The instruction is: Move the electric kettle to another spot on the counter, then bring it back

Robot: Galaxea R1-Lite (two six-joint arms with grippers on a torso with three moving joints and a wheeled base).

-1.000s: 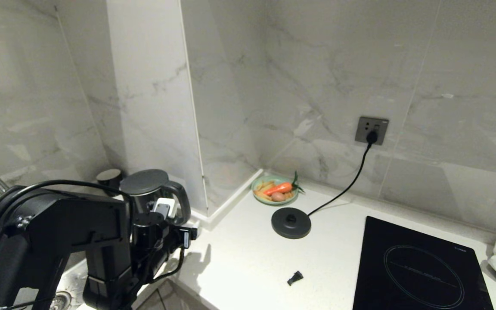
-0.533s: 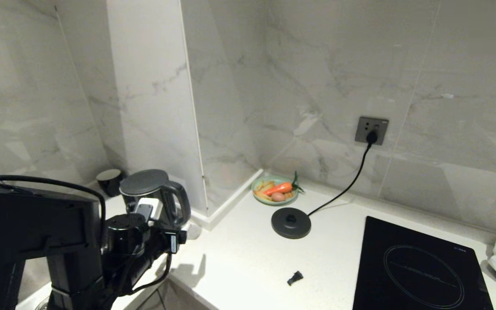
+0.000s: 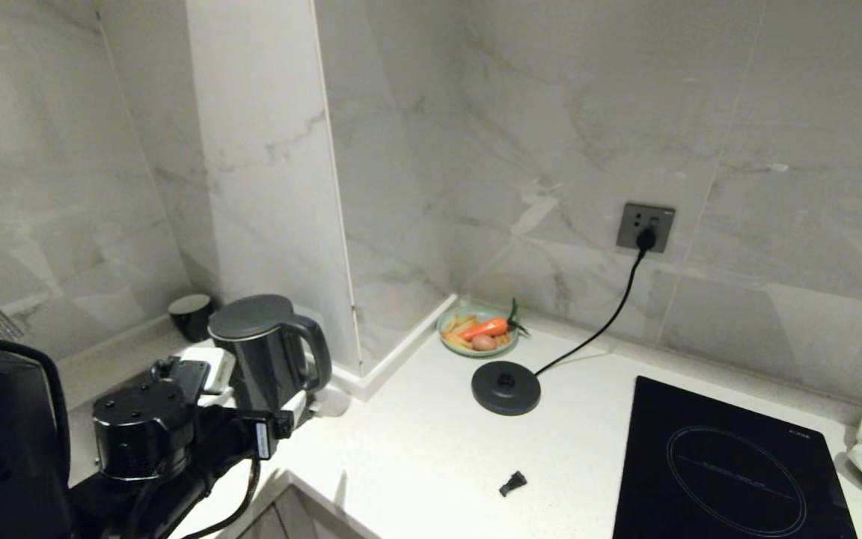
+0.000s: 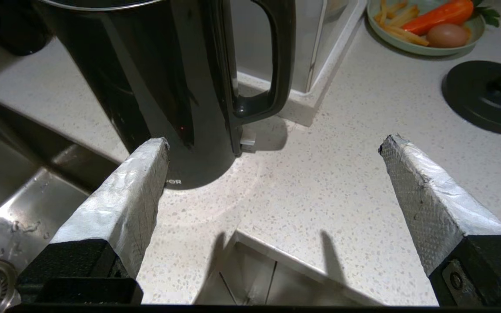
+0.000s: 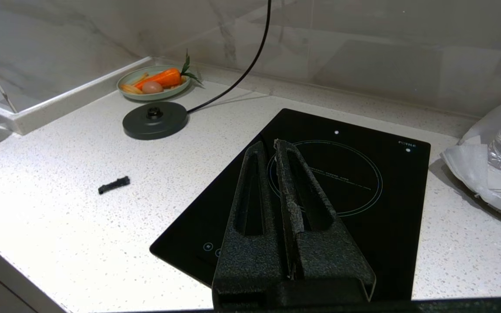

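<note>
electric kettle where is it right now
In the head view the electric kettle stands upright on the counter at the left, beside the small black cup and off its round base.

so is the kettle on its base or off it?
Off. The electric kettle stands upright on the counter beside the sink; the base disc sits bare, apart.

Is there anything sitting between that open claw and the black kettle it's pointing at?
Nothing visible. The left gripper is open just short of the kettle, with only bare counter between them. One finger is already beside the kettle's foot. The sink lies off to the side.
</note>
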